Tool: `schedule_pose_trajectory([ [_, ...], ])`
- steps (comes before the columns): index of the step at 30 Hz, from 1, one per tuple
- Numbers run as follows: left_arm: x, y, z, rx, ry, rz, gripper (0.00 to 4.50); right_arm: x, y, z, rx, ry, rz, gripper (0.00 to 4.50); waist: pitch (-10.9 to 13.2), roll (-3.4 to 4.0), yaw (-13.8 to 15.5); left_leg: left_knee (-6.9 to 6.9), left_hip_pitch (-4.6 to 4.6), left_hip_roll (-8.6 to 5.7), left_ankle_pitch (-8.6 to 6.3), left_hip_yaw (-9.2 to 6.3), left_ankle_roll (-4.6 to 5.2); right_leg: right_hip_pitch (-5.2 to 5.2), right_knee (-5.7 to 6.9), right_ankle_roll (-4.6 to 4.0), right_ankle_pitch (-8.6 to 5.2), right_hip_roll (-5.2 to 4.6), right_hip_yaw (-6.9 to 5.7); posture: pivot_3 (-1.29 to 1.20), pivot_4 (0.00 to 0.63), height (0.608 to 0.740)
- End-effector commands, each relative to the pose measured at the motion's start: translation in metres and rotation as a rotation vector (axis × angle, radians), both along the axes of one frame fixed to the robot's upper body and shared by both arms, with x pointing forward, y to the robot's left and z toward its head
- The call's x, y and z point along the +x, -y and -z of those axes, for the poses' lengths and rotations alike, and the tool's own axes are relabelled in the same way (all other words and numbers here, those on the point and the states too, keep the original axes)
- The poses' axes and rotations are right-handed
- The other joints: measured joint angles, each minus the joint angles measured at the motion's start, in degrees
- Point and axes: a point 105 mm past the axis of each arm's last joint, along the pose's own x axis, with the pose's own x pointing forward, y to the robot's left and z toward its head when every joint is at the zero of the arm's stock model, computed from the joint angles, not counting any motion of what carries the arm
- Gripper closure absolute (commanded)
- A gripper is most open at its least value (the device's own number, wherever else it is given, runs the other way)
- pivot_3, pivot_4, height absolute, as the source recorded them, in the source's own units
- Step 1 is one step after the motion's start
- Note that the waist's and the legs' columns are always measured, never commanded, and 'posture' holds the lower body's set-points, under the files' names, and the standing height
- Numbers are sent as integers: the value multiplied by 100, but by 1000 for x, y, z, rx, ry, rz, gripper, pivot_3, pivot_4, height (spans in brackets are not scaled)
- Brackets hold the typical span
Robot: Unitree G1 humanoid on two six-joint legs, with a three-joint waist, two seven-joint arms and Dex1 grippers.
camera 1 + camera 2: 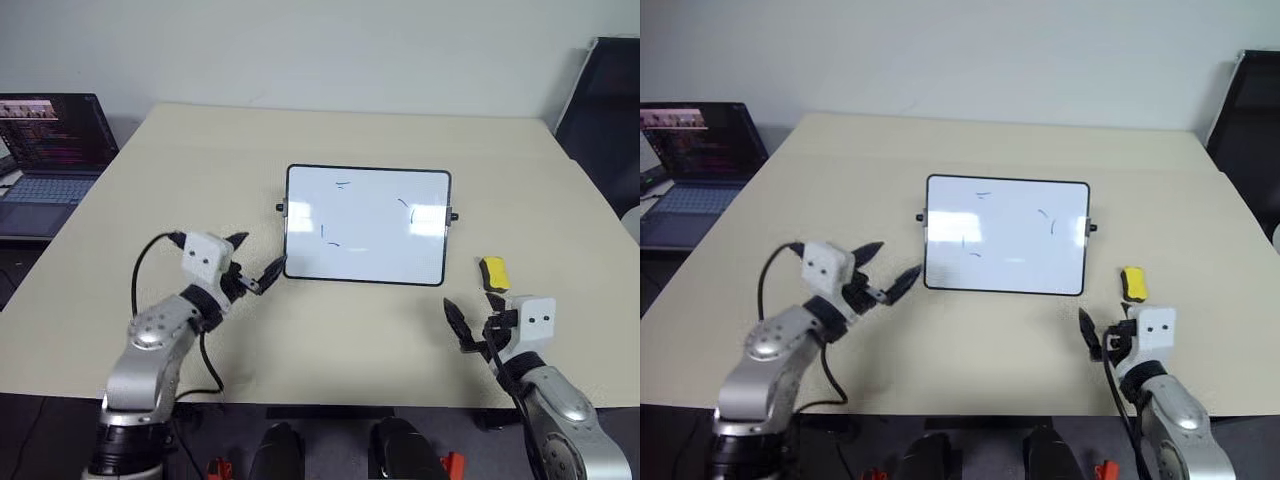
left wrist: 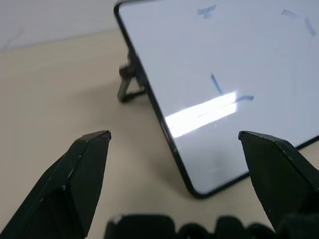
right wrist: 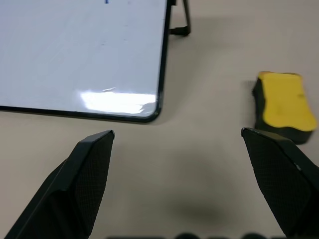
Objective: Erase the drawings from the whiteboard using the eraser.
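Right hand (image 1: 470, 322) hovers low over the near right part of the table (image 1: 200, 150), its two black fingers (image 3: 84, 174) spread wide and grasping nothing. Eraser (image 1: 492, 272), a small yellow block with a dark underside, lies flat on the table just beyond this hand and slightly to its outer side, apart from the fingertips; in the right wrist view it sits ahead of one finger rather than between the two. Whiteboard (image 1: 366, 225), black-framed with rounded corners and small knobs on its short sides, stands propped up near the middle of the table, its right short edge near the eraser but not touching it. Drawings (image 1: 340, 184), a few thin blue strokes, are scattered over the white surface: a dash near the top, curves toward the right, short marks lower left; their exact number is hard to make out against the glare. Left hand (image 1: 257, 268) is likewise released and empty, fingers parted, its tips close to the near left corner of the whiteboard, seemingly just short of the frame. Laptop (image 1: 50, 150), open with a lit screen, stands off the table's far left corner
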Motion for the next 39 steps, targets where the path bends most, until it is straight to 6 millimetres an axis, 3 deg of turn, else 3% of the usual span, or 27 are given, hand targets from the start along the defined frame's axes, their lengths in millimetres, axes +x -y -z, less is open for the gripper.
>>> schedule_pose_trajectory([
  [1, 2, 6, -27, 7, 45, 145, 0, 4, -1, -25, -29, 74, 45, 33, 0, 0, 0, 0, 0, 0, 0, 0, 0, 0, -1, 0, 0, 0, 0, 0, 150, 740],
  [4, 7, 26, -41, 24, 27, 294, 0, 7, 2, -35, -54, 64, 77, 33, 1, 0, 14, -2, -6, 1, 0, -1, 0, -3, -2, 0, 0, 1, -4, 0, 150, 740],
  [8, 10, 65, -58, 49, 41, 496, 0, 13, 24, -37, -95, -30, 195, 33, 0, -3, 56, 1, -14, -2, 0, -3, 1, -2, -5, 3, 0, 1, -5, 0, 150, 740],
  [11, 0, 89, -60, 88, 20, 653, 0, 24, 35, -41, -50, -65, 239, 33, 2, 0, 32, -2, -15, 1, 0, -4, 1, -4, -4, 3, 1, 6, -5, 0, 150, 740],
  [16, -11, 108, -58, 190, 3, 842, 0, 43, 52, -41, -46, -107, 282, 33, 4, 3, -28, -5, -12, 8, 1, -11, 2, -6, 5, 4, 1, 18, -5, 0, 150, 740],
  [21, -11, 118, -61, 228, 21, 904, 0, 63, 60, -35, -45, -137, 281, 33, 6, 7, -33, -3, -13, 7, 1, -11, 3, -5, 6, 4, 1, 18, -2, 0, 150, 740],
  [26, -7, 115, -59, 239, 19, 894, 0, 77, 67, -31, -42, -140, 289, 33, 7, 9, -35, -3, -13, 6, 1, -11, 4, -5, 8, 10, 4, 19, -2, 0, 150, 740],
  [39, -9, 109, -52, 236, 4, 865, 0, 88, 78, -13, -40, -177, 312, 33, 10, 13, -32, -2, -13, 7, 1, -14, 5, -6, 14, 36, 14, 21, -2, 0, 150, 740],
])
